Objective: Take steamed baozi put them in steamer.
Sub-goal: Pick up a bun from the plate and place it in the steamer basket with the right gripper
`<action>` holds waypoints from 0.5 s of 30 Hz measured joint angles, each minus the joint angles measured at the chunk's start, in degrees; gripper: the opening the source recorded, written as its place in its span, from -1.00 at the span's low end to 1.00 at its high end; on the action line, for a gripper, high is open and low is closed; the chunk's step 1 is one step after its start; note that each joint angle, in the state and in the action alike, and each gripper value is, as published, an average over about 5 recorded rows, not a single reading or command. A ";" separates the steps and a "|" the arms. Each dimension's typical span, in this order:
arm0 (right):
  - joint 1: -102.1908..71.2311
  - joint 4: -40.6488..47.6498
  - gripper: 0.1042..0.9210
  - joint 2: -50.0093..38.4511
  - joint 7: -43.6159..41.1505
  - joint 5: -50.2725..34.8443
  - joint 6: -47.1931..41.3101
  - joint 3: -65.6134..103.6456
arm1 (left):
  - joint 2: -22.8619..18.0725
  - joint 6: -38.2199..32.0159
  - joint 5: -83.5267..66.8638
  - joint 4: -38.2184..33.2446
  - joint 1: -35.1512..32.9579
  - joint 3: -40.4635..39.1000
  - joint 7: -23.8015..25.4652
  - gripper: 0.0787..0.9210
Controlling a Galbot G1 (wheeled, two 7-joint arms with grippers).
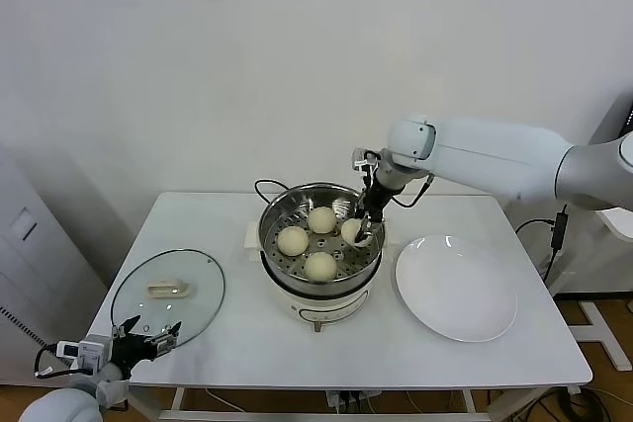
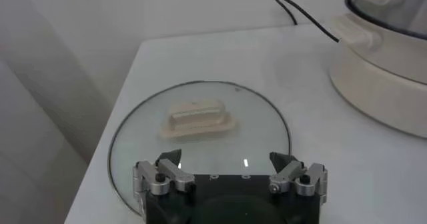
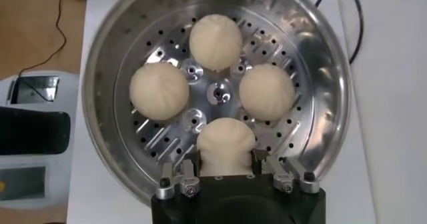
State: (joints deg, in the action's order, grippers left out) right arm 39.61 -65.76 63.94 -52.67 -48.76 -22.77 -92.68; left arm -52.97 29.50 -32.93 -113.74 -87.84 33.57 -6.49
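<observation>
A: Status?
B: My right gripper (image 3: 227, 169) is clamping the fourth baozi (image 3: 226, 145) inside the steamer (image 1: 280, 207), beside the other three buns (image 3: 215, 40). My left gripper (image 2: 228, 172) is idling spread wide at the glass lid (image 2: 200, 122)
A: Risk?
B: Soft dough may be sticking to my fingers on release, lifting out or nudging neighbours
</observation>
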 measured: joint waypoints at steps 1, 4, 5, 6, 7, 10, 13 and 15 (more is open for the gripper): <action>-0.33 0.08 -0.09 0.05 0.25 0.20 -0.07 0.09 | 0.00 -0.02 -0.01 0.00 -0.02 0.03 0.00 0.77; -1.28 0.31 -0.06 0.26 1.02 0.61 -0.29 0.44 | 0.01 -0.06 -0.03 0.04 0.01 0.07 0.01 0.77; -1.57 0.38 -0.02 0.33 1.28 0.70 -0.35 0.57 | 0.01 -0.06 -0.04 0.05 0.03 0.08 0.01 0.77; -1.83 0.43 0.02 0.39 1.53 0.76 -0.41 0.71 | 0.01 -0.07 -0.04 0.06 0.05 0.08 0.01 0.77; -2.05 0.46 0.09 0.43 1.76 0.80 -0.46 0.83 | 0.00 -0.07 -0.05 0.07 0.07 0.08 0.01 0.77; -2.47 0.46 0.29 0.43 2.31 0.85 -0.64 1.24 | -0.04 -0.07 -0.05 0.07 0.08 0.08 0.01 0.77; -2.59 0.31 0.51 0.27 2.54 0.87 -0.79 1.65 | -0.10 -0.09 -0.06 0.08 0.00 0.08 0.01 0.77; -2.55 0.18 0.64 0.08 2.49 0.91 -0.84 1.90 | -0.13 -0.11 -0.06 0.07 -0.11 0.11 0.01 0.77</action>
State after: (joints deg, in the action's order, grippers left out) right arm 37.05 -65.58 64.01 -50.18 -47.85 -23.61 -90.78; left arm -53.09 29.39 -32.99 -113.67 -87.96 33.68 -6.49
